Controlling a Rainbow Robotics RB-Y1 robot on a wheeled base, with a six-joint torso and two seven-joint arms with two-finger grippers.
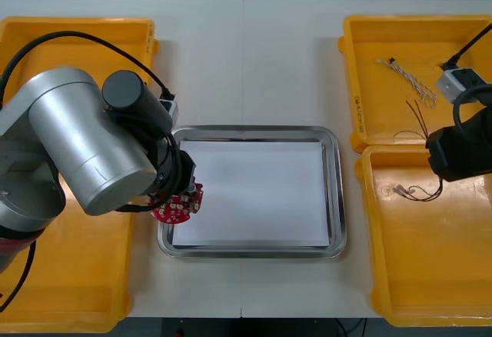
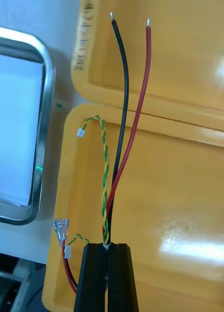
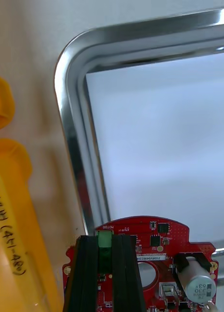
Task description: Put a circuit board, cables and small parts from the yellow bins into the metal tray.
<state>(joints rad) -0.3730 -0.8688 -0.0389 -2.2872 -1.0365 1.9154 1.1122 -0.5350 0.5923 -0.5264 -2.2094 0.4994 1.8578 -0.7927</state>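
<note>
The metal tray (image 1: 335, 198) sat mid-table. The left gripper (image 3: 106, 251) pinched the red circuit board (image 1: 178, 207) over the tray's rim at 8 o'clock. We judged it should shift toward 3 o'clock before release, so the board lands flat inside. The right gripper (image 2: 108, 253), over the yellow bins (image 1: 430, 275) at 3 o'clock, clamped cables (image 2: 122, 126). Its wrist view resolved black, red and twisted strands, which the front view left unclear.

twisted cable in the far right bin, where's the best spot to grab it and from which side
Grip the twisted cable at its middle, from straight above, closing across the strand: it lies flat and slanted on the yellow bin's floor, clear of the walls.
</note>
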